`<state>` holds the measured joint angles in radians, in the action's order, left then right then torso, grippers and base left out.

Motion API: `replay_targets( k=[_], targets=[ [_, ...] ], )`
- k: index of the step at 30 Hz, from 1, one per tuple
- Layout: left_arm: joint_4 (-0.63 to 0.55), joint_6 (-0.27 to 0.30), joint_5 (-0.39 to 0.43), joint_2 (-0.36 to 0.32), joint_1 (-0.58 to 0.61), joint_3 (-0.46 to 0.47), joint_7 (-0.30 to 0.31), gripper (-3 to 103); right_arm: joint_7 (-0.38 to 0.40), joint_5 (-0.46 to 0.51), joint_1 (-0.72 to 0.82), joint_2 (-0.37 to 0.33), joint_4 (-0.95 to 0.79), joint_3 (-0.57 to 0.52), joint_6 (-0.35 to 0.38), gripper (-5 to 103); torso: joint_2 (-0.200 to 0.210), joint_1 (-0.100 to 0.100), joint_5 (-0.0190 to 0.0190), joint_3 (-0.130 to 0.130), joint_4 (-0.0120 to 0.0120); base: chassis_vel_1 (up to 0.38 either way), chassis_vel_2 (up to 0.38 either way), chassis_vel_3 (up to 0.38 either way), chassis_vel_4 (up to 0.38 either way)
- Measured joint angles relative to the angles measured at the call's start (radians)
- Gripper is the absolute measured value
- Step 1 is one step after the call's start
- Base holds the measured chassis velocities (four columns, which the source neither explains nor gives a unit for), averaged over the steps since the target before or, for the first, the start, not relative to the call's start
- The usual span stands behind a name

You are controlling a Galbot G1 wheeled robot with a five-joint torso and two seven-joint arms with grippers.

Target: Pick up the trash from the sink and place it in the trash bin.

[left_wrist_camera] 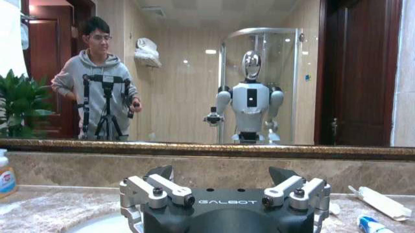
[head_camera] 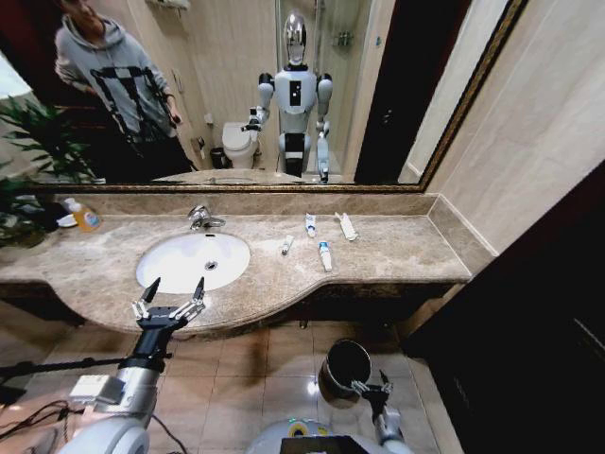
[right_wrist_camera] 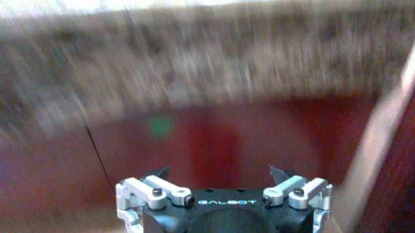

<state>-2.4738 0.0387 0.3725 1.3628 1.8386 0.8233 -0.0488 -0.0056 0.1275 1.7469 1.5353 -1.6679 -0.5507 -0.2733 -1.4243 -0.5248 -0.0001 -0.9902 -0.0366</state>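
At the bottom of the head view our right hand (head_camera: 371,385) hangs beside the trash bin (head_camera: 342,371), fingers spread and empty. Lower left, our left hand (head_camera: 170,301) gapes before the sink (head_camera: 193,260). Mid-frame, tubes (head_camera: 324,255) lie on the table (head_camera: 397,248). We judge a reach comes next.

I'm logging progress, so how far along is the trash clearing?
Nothing looks done yet: four bits of trash, tubes and a flat packet, lie on the counter right of the sink. In hand: nothing; the left gripper is open and empty at the counter's front edge, the right gripper open beside the bin. All pickups remain.
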Motion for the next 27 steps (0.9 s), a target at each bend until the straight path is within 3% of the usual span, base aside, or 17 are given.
replay_targets(
  k=[2,5,10,16,21,27],
  targets=[
    [0.000,0.000,0.000,0.000,0.000,0.000,0.000,100,0.004,-0.003,0.060,-0.002,-0.206,0.027,0.024,100,0.000,0.000,-0.0002,0.000,-0.0001,0.000,0.000,0.000,0.000],
    [0.000,0.000,0.000,0.000,0.000,0.000,0.000,100,0.018,-0.004,0.065,-0.002,-0.351,0.047,0.083,100,0.000,0.000,-0.0003,0.000,-0.0002,0.000,0.000,0.000,0.000],
    [0.000,0.000,0.000,0.000,0.000,0.000,0.000,100,0.030,-0.020,-0.013,-0.021,-0.472,0.090,0.179,100,0.000,0.000,-0.0001,0.000,-0.0002,0.000,0.000,0.000,0.000],
    [0.000,0.000,0.000,0.000,0.000,0.000,0.000,100,0.039,-0.032,-0.175,-0.091,-0.472,0.152,0.233,100,0.000,0.000,0.0000,0.000,-0.0005,0.000,0.000,0.000,0.000],
    [0.000,0.000,0.000,0.000,0.000,0.000,0.000,100,0.040,0.020,-0.328,-0.183,-0.420,0.198,0.333,100,0.000,0.000,0.0001,0.000,-0.0002,0.000,0.000,0.000,0.000],
    [0.000,0.000,0.000,0.000,0.000,0.000,0.000,100,0.081,0.055,-0.479,-0.214,-0.303,0.282,0.428,100,0.000,0.000,0.0001,0.000,-0.0003,0.000,0.000,0.000,0.000]
  ],
)
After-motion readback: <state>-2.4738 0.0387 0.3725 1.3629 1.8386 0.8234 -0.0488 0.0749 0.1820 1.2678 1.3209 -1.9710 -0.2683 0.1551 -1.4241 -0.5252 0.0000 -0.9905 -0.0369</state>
